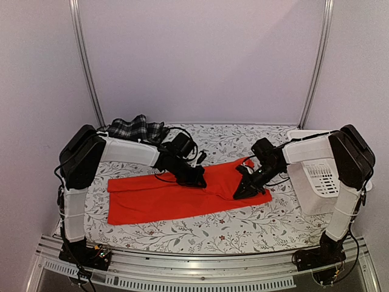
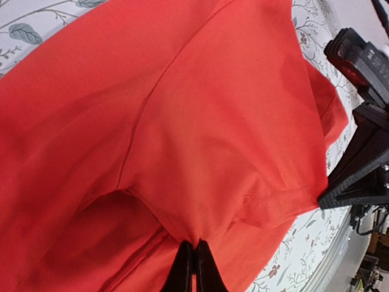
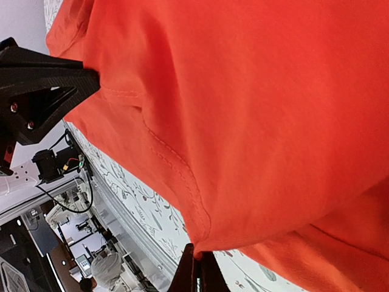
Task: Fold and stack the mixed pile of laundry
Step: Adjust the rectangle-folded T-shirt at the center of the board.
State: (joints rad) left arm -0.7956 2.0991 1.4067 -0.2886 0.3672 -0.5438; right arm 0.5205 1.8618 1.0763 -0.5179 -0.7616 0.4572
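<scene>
From the overhead view I see the red shirt [image 1: 176, 194] spread flat across the middle of the table [image 1: 243, 230], lying lengthwise from left to right on the floral cover [image 1: 140, 228]. My left hand [image 1: 197, 177] sits low on the shirt near its centre. In the left wrist view its two fingers [image 2: 189, 271] are pressed together with a gather of red cloth pinched between them, and the fabric puckers toward the tips. My right hand [image 1: 242, 191] is down at the shirt's right end, close to the near corner. The right wrist view shows those fingers [image 3: 203, 274] also closed tight, gripping the stitched hem where it meets the table. The two hands are near each other but apart, with a stretch of red cloth between them. The plaid garment [image 1: 137, 128] lies crumpled at the far left of the table, behind my left arm and well apart from the shirt. A white basket [image 1: 322, 179] stands at the right edge, beside my right arm.
</scene>
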